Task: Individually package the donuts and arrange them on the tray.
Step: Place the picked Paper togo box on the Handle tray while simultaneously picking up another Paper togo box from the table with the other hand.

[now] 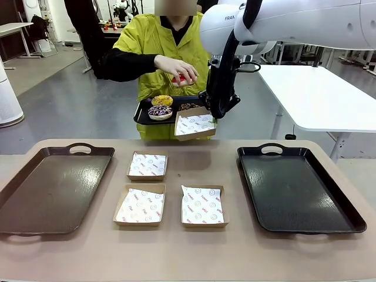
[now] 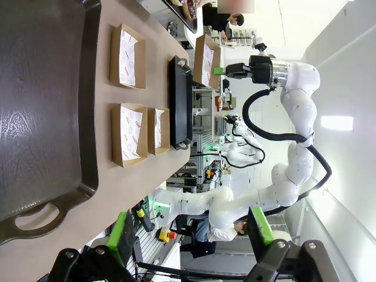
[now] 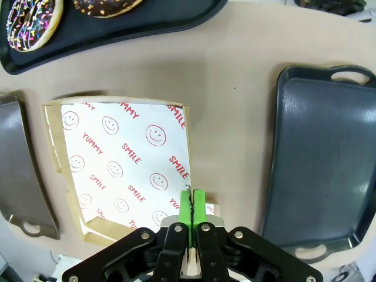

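A person's small black tray [image 1: 143, 114] carries the yellow-iced donut [image 1: 162, 100], the dark donut with white-purple sprinkles [image 1: 160, 110] [image 3: 28, 20] and the chocolate sprinkled donut [image 1: 189, 107] [image 3: 108, 6]. The person's hand [image 1: 176, 67] holds the glossy red donut [image 1: 183, 80] above that tray. My right gripper [image 1: 215, 109] [image 3: 191, 205] is shut on the edge of a paper-lined cardboard box [image 1: 195, 124] [image 3: 123, 170], held in the air beside the small tray. My left gripper [image 2: 191, 235] stands open with nothing between its fingers, off the table's left end.
Three more paper-lined boxes [image 1: 147, 165] [image 1: 140, 205] [image 1: 202, 205] lie mid-table. A large brown tray [image 1: 53, 188] sits at the left and a large black tray [image 1: 296, 188] [image 3: 326, 153] at the right, both bare.
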Robot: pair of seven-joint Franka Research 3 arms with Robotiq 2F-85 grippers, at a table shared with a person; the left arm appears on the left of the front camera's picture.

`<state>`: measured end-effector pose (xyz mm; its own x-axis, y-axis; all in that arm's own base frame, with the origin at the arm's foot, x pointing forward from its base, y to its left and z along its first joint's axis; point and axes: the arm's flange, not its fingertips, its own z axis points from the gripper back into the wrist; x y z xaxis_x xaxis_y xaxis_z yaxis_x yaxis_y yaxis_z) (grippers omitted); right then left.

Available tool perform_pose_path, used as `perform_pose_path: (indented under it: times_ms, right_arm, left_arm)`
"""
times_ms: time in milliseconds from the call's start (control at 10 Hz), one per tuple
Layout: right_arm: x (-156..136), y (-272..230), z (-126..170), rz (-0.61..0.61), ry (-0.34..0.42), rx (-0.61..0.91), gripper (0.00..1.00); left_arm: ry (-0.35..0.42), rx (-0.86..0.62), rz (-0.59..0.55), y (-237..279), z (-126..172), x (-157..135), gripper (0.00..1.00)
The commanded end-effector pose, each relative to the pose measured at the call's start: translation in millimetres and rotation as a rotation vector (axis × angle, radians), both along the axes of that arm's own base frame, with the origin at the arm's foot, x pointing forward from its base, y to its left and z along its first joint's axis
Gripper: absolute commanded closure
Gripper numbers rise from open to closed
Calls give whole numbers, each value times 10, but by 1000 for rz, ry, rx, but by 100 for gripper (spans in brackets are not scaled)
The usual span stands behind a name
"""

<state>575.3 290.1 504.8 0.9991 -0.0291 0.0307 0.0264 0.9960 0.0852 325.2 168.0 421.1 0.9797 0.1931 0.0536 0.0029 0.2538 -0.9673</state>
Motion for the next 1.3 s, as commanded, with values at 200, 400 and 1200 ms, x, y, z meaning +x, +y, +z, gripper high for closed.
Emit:
perform_pose_path:
  times_ms: [200, 400, 1200]
  right_arm:
    - [-17, -4, 26, -2, -3, 0, 100]
    - [-17, -4, 26, -2, -3, 0, 100]
    - [-17, -4, 26, -2, -3, 0, 100]
  left_arm:
    - [-9, -18, 4, 16, 19, -9, 0]
    - [-9, -18, 4, 16, 19, -9, 0]
    - [-9, -18, 4, 16, 19, -9, 0]
